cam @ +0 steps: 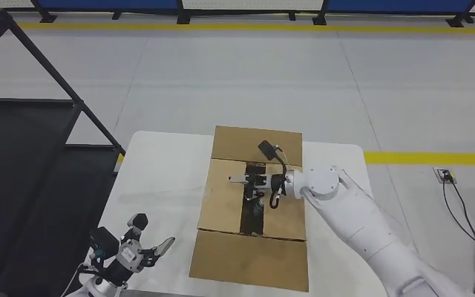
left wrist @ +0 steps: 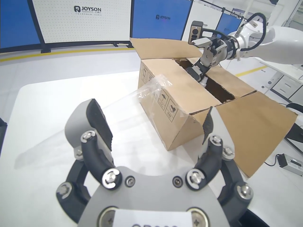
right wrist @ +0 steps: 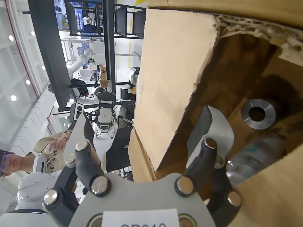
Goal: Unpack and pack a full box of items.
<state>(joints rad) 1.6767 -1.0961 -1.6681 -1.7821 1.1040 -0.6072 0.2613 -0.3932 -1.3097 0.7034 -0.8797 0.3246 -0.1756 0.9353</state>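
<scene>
Counter (cam: 159,185): carries the box (cam: 223,223) at its middle.
Outer flaps: far flap (cam: 257,141) and near flap (cam: 249,260) spread outward.
Inner flaps (cam: 223,197): lie over the top, a gap between them.
Right claw (cam: 251,191): over that gap, one finger inside the box, the other outside an inner flap.
Inside the box: ring (right wrist: 258,113) just beside bottle (right wrist: 255,157).
Left claw (cam: 152,237): above the counter's near left corner, well apart from the box.

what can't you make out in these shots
- Most of the box contents: top view, flaps and right gripper cover the gap.
- Clear bottle: right wrist view, blurred, partly behind a flap.
- What the metal ring sits on: right wrist view, in shadow.
</scene>
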